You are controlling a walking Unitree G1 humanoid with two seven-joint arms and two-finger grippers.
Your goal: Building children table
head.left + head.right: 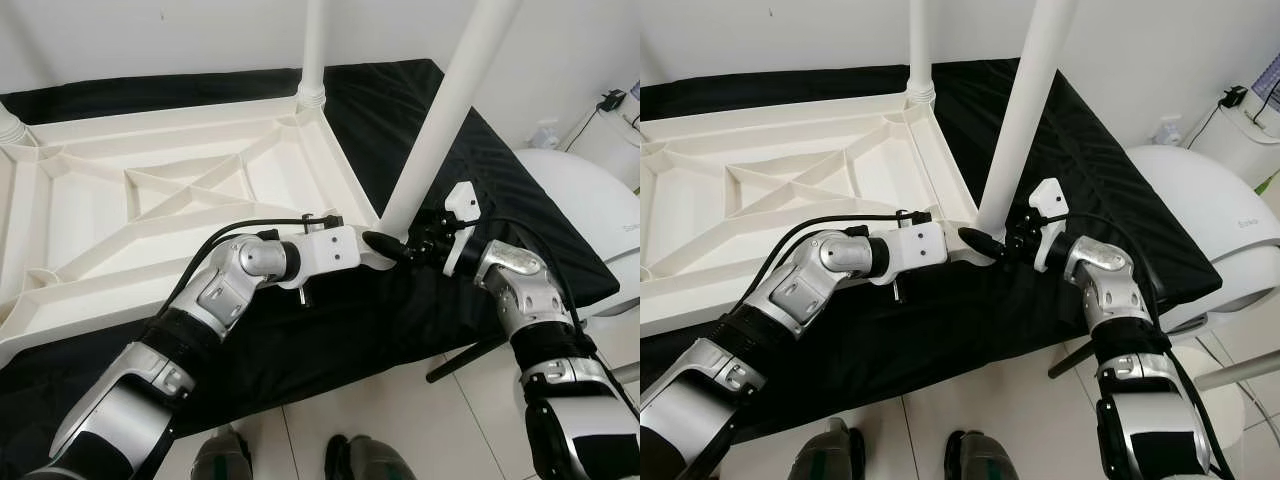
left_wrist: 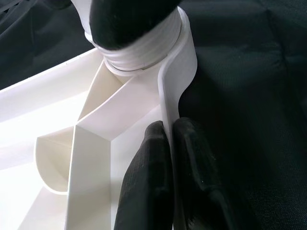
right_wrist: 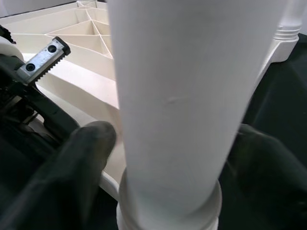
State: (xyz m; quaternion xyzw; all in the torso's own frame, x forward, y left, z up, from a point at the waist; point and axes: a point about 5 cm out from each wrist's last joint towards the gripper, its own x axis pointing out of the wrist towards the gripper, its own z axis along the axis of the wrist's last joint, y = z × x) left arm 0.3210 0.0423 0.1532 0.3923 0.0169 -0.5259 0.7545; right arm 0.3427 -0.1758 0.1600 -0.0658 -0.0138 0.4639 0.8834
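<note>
A white plastic table top (image 1: 150, 190) lies upside down on a black cloth, its ribbed underside facing up. One white leg (image 1: 450, 110) stands in the near right corner socket, a second leg (image 1: 313, 50) stands in the far corner, and a third leg base (image 1: 8, 125) is at the left edge. My left gripper (image 2: 170, 127) is shut on the thin rim wall just beside the near leg's threaded base (image 2: 139, 52). My right gripper (image 3: 172, 139) is open around the lower part of the near leg (image 3: 187, 96), one finger on each side, just above the socket collar.
The black cloth (image 1: 480, 150) covers a low platform that ends at my right. A white rounded appliance (image 1: 590, 210) stands at the far right. Tiled floor (image 1: 400, 400) and my feet (image 1: 222, 455) lie below the platform's front edge. A wall runs behind.
</note>
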